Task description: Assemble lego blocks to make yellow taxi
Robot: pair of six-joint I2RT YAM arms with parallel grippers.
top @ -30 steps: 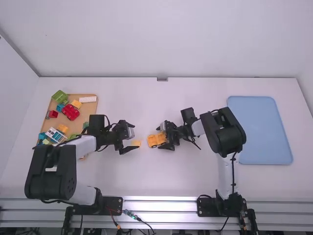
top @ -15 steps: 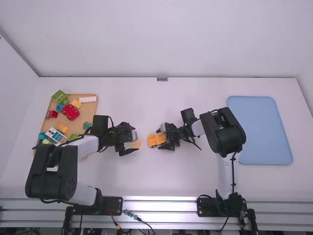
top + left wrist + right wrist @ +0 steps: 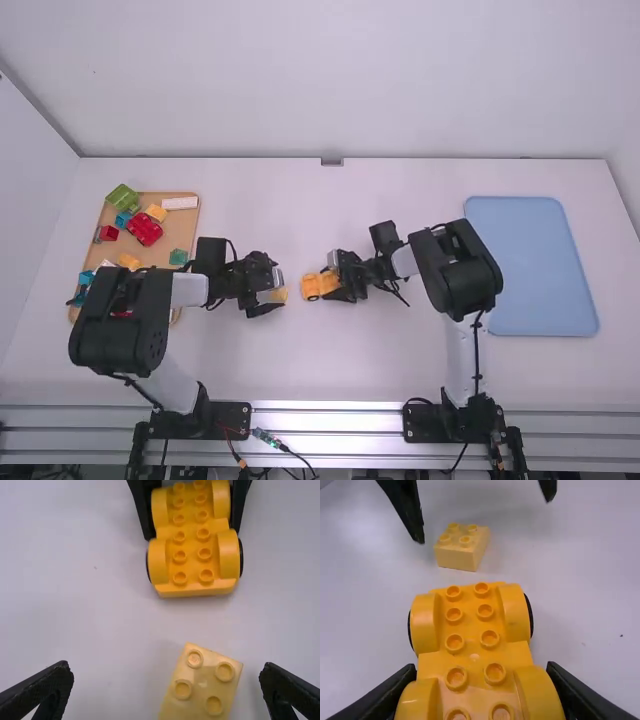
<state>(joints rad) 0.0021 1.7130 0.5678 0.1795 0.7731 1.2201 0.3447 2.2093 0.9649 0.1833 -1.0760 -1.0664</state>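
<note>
In the high view my left gripper is just left of the table's middle, at the light yellow block. Its two fingers stand wide apart in the left wrist view, with the 2x2-stud block lying between and beyond them, untouched. My right gripper holds the orange-yellow wheeled car base from its right end. In the right wrist view the right gripper has a finger against each side of the base, studs up. A short gap separates base and block.
A wooden tray at the left holds several coloured blocks, among them a red car and a green block. A blue tray lies at the right.
My left gripper has shifted slightly to the right, over the light yellow block, and its arm's elbow has swung right over the wooden tray's near part. The right arm keeps still.
</note>
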